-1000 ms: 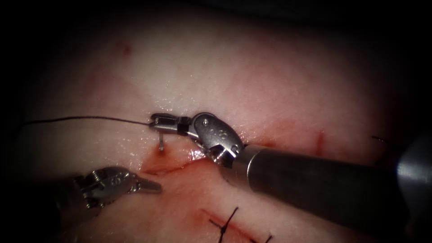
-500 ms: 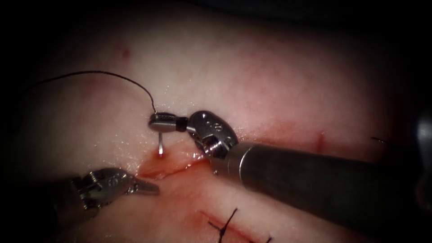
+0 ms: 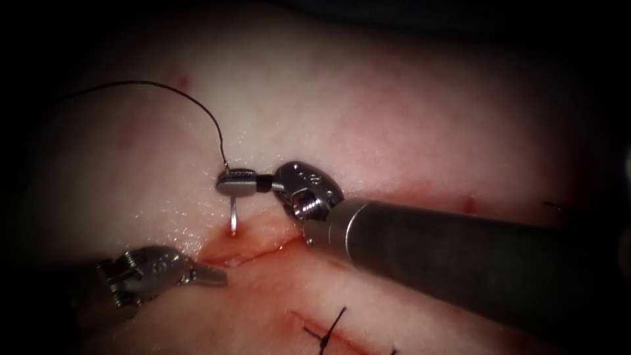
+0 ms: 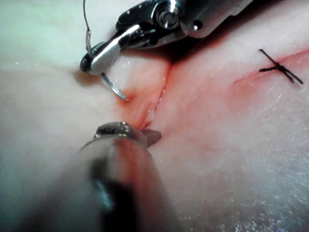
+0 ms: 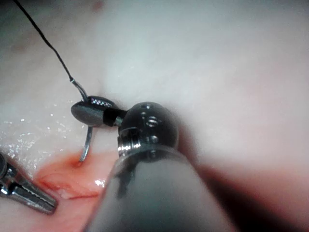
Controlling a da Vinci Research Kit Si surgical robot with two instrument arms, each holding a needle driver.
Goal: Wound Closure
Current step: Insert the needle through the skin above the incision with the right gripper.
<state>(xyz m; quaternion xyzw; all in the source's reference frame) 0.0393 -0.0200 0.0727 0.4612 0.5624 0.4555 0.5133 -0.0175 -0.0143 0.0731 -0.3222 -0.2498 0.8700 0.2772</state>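
Jaws, right arm: my right needle driver's short silver jaws (image 3: 236,183) are clamped on the thin curved steel needle (image 3: 233,213) close to its thread end, as the right wrist view (image 5: 91,112) also shows.
Jaws, left arm: my left needle driver's slim silver jaws (image 3: 209,275) are pressed together with nothing between them, hovering just below the cut's left end.
Needle: it hangs down from my right jaws, its point touching the pale pink pork-belly tissue (image 3: 394,118) at a small red spot just above the cut; most of its curve is out in the open. How deep the tip sits, I cannot tell.
Thread: a fine black suture thread (image 3: 164,92) leaves the needle's rear end at my right jaws, rises and arcs away to the left over the tissue.
Cut: a narrow red-edged slit (image 3: 243,248) lies between my two tools, wet with red fluid.
Earlier stitch: a knotted black stitch with short cut ends (image 3: 328,332) sits lower along the wound line, well apart from the needle.
Left wrist view: needle (image 4: 115,89) seen meeting the tissue just beside the cut (image 4: 157,99), with my left tool's tip (image 4: 149,137) near it.
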